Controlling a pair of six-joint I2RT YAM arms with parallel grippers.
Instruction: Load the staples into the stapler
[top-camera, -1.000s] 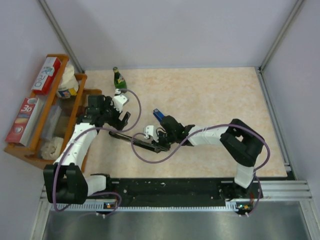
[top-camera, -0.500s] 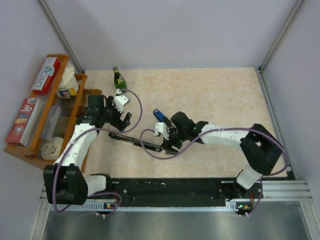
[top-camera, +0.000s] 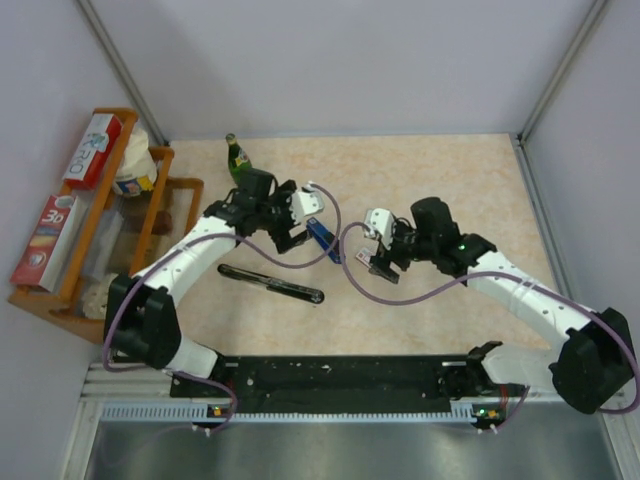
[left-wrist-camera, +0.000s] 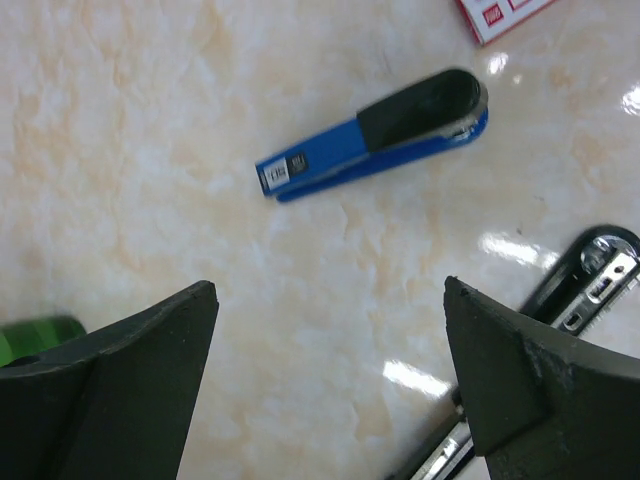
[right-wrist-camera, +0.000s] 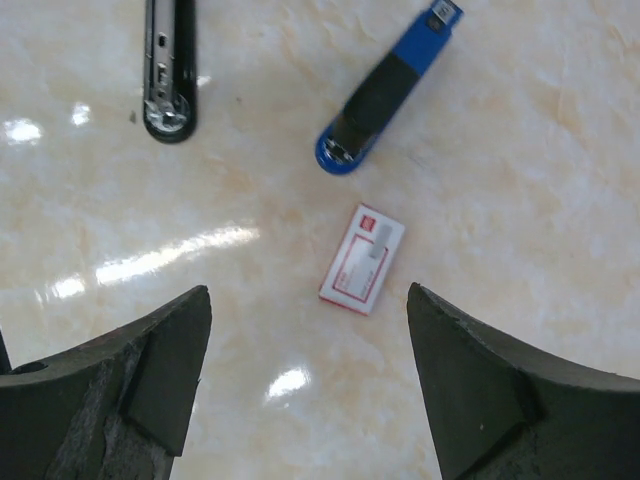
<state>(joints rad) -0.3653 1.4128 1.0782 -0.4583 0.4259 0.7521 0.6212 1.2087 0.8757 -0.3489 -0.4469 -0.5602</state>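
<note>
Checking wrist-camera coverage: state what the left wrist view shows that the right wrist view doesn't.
Only left wrist: a green blob at the left edge, cut off and too blurred to name. Only right wrist: the whole staple box, label up; the left wrist view catches just its corner. Both: the blue stapler and one end of the black stapler, each framed by that camera's own open fingers.

Green bottle (top-camera: 237, 158) stands upright at the far left of the beige marbled table (top-camera: 450, 170), just beside a wooden rack (top-camera: 185, 183) on the left holding a red-and-white carton (top-camera: 92, 150), a white tub (top-camera: 133, 176) and a nearer red box (top-camera: 45, 240).
</note>
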